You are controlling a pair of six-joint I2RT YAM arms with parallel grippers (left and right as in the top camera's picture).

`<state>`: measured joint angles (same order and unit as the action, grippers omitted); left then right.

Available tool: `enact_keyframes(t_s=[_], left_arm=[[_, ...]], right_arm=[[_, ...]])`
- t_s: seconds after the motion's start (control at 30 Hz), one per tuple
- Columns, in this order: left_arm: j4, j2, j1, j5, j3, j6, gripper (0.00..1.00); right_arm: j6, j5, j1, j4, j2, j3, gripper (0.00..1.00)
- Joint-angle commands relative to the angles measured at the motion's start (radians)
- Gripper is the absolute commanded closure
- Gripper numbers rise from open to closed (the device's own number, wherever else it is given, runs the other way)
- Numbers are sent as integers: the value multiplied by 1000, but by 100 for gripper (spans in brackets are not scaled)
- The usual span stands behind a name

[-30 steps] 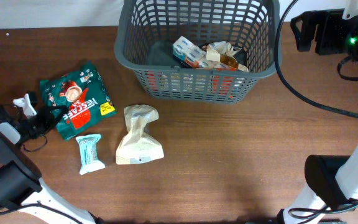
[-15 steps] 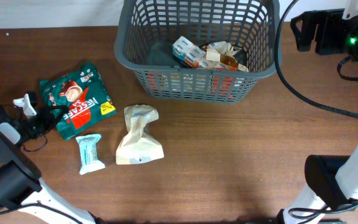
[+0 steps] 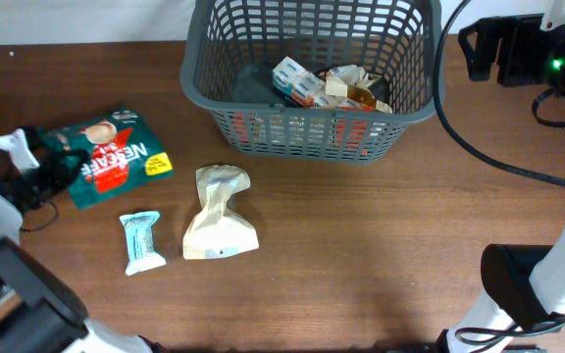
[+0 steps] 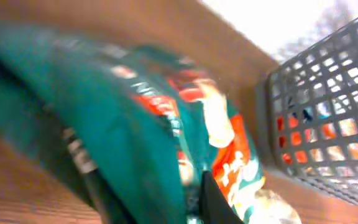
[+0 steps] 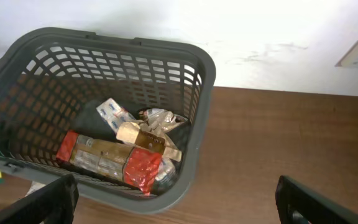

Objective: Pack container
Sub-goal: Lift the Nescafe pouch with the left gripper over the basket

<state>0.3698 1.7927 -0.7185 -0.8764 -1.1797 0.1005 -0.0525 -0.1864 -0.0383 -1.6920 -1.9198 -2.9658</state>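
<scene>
Brown wood grain runs across the whole bench (image 3: 361, 245), smooth, with a wide bare stretch along the near side and off to the right. At the far edge, just right of centre, sits the container (image 3: 302, 132), dark grey plastic, rounded corners, lattice-slotted walls under a solid rim. It already has a red-and-gold pack (image 5: 107, 162) lying flat in it with a blue-and-white packet (image 3: 297, 80) and some crumpled wrappers, and there is room left on its far side. Over on the left, well clear of the container, is the glossy green packet (image 3: 116, 162), crinkled foil with red lettering, and the left fingers (image 3: 59, 169) are together, clamped on its left edge; the wrist view there is a blur of green and red. Near it lies a beige paper pouch (image 3: 219, 216), creased and pinched at the neck, and just beside that a small pale-blue bar (image 3: 142, 241). The right fingers (image 5: 42, 200) stand wide apart to the right of the container, holding nothing.
</scene>
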Motion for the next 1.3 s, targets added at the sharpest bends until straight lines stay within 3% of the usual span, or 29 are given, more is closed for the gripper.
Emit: enact_keyframes(t_s=[0.0,0.6,1.0,1.27], left_arm=[[-14,-131,0,-66,-11,-2,98],[-42,-332,0,-86,-14,-28,98],[-264,-507,0,-123,-14,-151,98],[-530,-510,16,-177,-14,-357,98]], right_arm=[[6,-17,6,-6,0,3,1],[6,-17,6,-6,0,3,1],[6,-19,6,-6,0,3,1],[6,-24,6,-6,0,3,1]])
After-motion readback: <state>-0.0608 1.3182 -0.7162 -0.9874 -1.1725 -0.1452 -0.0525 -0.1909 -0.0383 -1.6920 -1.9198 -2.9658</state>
